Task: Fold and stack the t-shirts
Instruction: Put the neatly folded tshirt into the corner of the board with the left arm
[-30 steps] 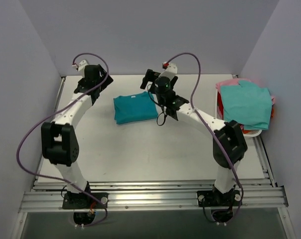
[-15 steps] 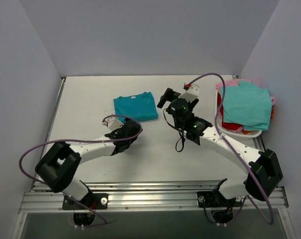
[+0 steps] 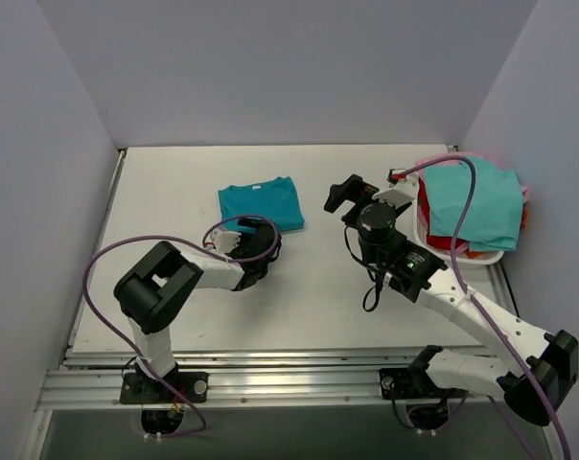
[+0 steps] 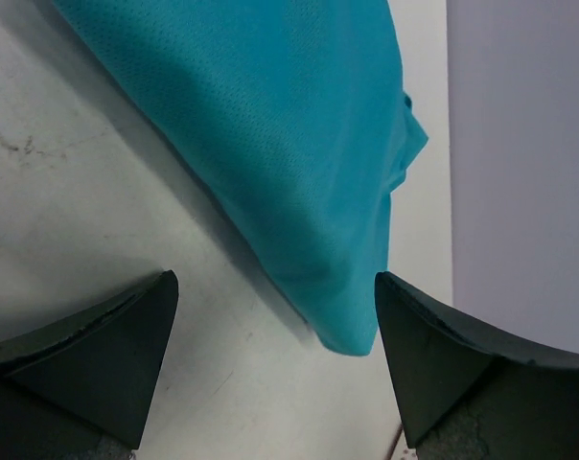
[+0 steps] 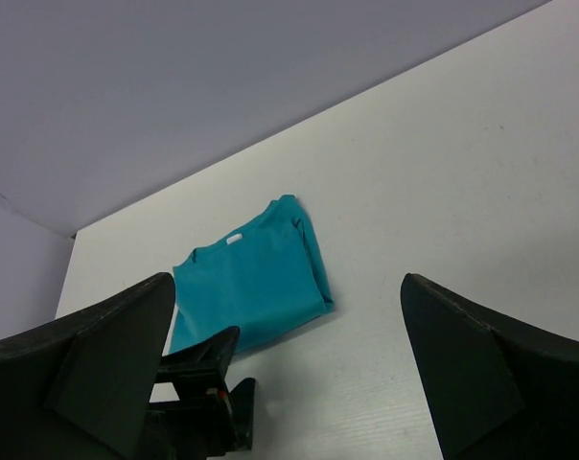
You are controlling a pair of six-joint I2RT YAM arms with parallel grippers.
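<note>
Because the teal t-shirt (image 3: 261,205) lies folded, my left gripper (image 3: 257,228) and right gripper (image 3: 345,192) sit spread and empty, likely free for the heaped shirts (image 3: 474,201).

Folded teal t-shirt (image 3: 261,205) on table (image 3: 174,182)

One teal t-shirt (image 3: 261,206), one aqua (image 3: 476,201), one red (image 3: 441,240), one pink (image 3: 430,162); one basket (image 3: 486,256).

A deep teal-blue is shown by the folded t-shirt (image 3: 261,206), its cloth patterned with fine dots in the left wrist view. An aqua-green t-shirt (image 3: 476,201) and a red t-shirt (image 3: 426,218) are seen, both unpatterned. The table (image 3: 309,287) is coloured off-white
</note>
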